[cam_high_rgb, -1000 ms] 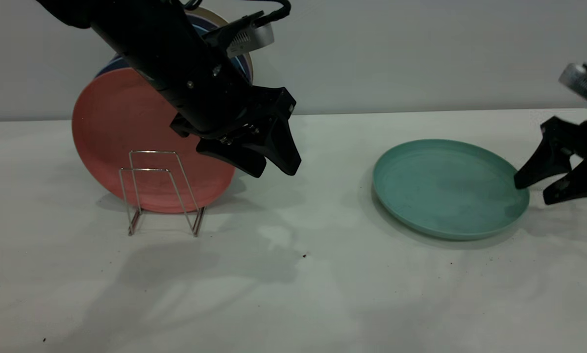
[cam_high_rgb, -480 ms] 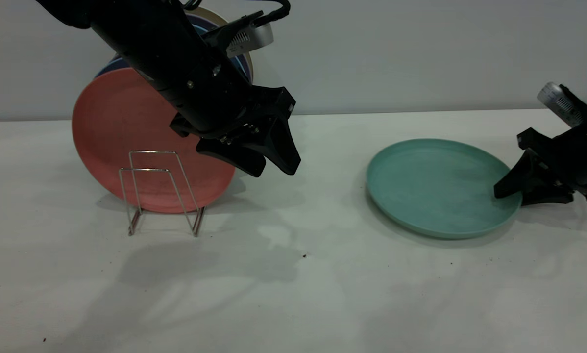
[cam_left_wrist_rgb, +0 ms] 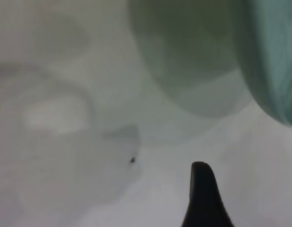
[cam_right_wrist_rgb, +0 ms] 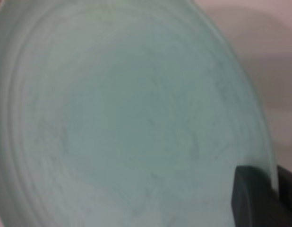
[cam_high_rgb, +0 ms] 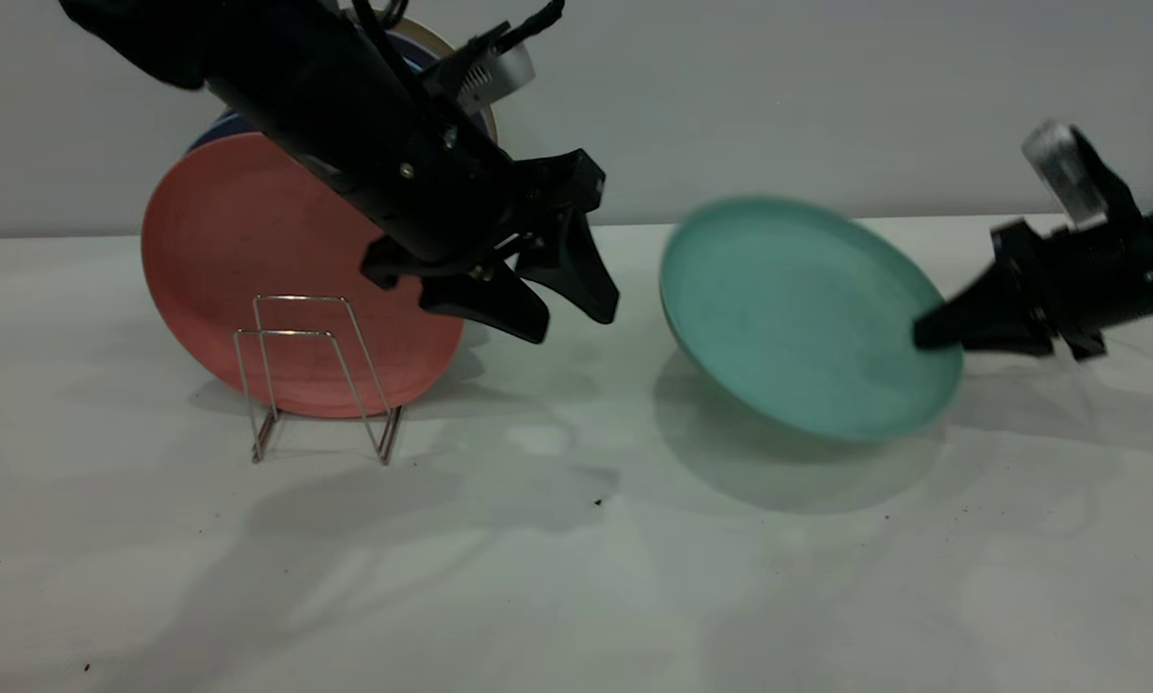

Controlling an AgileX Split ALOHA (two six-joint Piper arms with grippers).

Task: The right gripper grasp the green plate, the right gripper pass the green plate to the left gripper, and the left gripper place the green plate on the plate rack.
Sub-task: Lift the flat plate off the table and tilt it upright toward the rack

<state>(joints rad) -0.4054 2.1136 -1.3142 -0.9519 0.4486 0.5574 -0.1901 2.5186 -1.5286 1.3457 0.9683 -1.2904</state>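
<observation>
The right end effector (cam_high_rgb: 933,335) is clamping the rim of the green plate (cam_high_rgb: 798,313) on its right side, its black tips closed together over the edge, and is holding the plate tilted and raised, with its lower edge close above the worktop (cam_high_rgb: 557,577) and its shadow lying beneath it. In the right wrist view the plate's inner face (cam_right_wrist_rgb: 132,118) is filling nearly the whole picture. The left end effector (cam_high_rgb: 567,313) is hanging above the worktop to the left of the plate, apart from it, with its forked fingers spread open. The plate rack (cam_high_rgb: 317,375) is standing at the left, with a salmon-pink plate (cam_high_rgb: 249,250) sitting upright just behind its front loops and darker plates (cam_high_rgb: 461,106) showing behind that. The worktop is showing pale grey-white, carrying soft shadows and a few dark specks (cam_high_rgb: 598,501). A plain grey wall (cam_high_rgb: 827,96) is running along behind it.
</observation>
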